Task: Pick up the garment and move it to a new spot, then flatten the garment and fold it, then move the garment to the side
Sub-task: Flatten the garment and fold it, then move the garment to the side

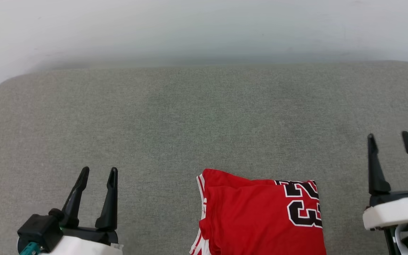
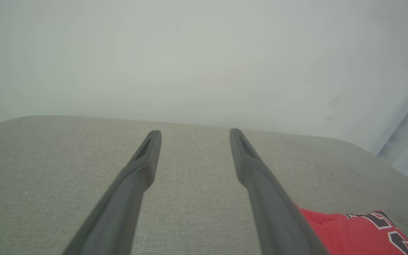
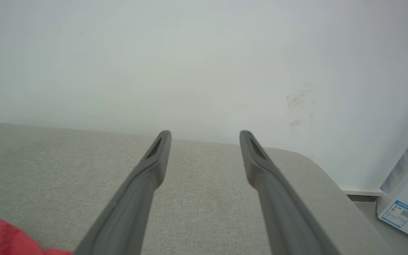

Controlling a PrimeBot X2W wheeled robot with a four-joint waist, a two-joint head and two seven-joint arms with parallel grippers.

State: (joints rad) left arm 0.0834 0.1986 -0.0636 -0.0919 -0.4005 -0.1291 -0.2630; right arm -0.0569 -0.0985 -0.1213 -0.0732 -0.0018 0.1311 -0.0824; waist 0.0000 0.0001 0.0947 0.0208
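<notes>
At the near edge of the pad (image 1: 204,117), shirt (image 1: 260,216) lies folded, neatly it seems, partly cropped. Left gripper (image 1: 99,170) and right gripper (image 1: 388,135) hover above the pad, agape, empty. Sideways move possibly left.

Two long, dark fingers (image 1: 109,203), tapered to narrow tips, are carried by the left end effector (image 1: 99,170). A slot-shaped recess (image 2: 143,148) is seen near each tip in the left wrist view. Behind the fingers, a black base is joined to a smooth white housing (image 1: 83,246). Beside it, a black block (image 1: 39,230) with a teal fitting (image 1: 30,249) is mounted. The right end effector (image 1: 388,135) is built alike, with dark fingers, a black crossbar (image 1: 395,196) and a rounded white casing (image 1: 397,212). A pale cable (image 1: 397,236) is looped behind it.
</notes>
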